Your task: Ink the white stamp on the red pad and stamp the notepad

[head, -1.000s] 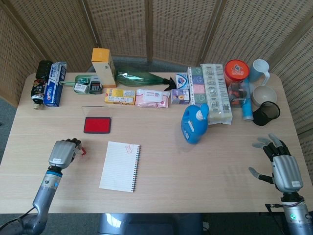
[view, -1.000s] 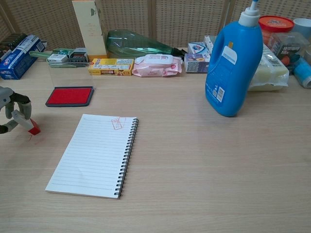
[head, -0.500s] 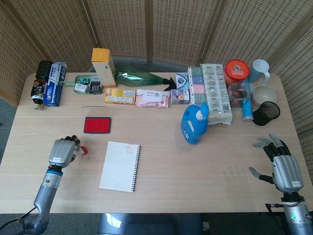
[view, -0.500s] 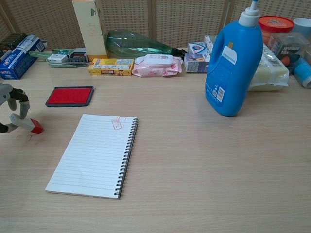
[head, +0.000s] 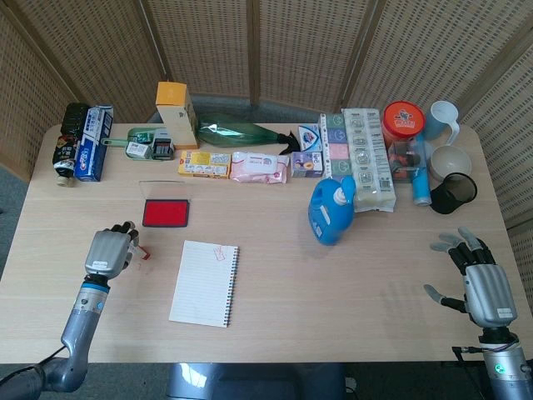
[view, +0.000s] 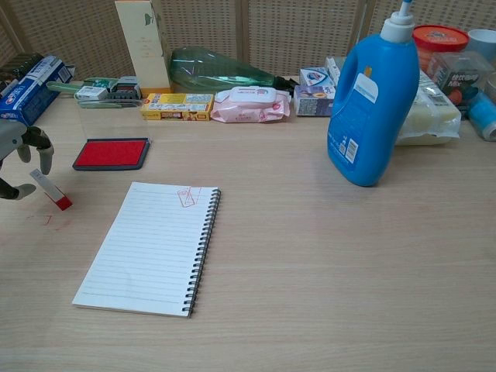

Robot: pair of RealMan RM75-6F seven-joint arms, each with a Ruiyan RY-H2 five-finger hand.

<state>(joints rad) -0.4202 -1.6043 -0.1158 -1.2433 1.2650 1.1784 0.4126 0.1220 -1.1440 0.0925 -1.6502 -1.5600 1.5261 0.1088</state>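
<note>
The white stamp (view: 45, 186), red at its inked end, leans tilted at the table's left with that red end down on the wood; it also shows as the stamp (head: 143, 252). My left hand (view: 17, 151) is just above and left of it, thumb and fingers opening loosely around its white upper end; the same left hand (head: 109, 251) shows from above. The red pad (head: 165, 213) lies behind it, open. The notepad (head: 204, 283) lies to the right with a red print (view: 187, 197) near its top edge. My right hand (head: 486, 289) hovers far right, fingers spread, holding nothing.
A blue detergent bottle (head: 331, 210) stands right of the middle. Along the back edge run boxes, a green bottle (head: 237, 131), wipes, a pill organiser and cups (head: 450, 158). A faint red smudge (view: 48, 220) marks the wood in front of the stamp.
My left hand has risen and drawn back a little. The stamp's white end came up with it while the red end stayed on the table. The right hand has not moved.
</note>
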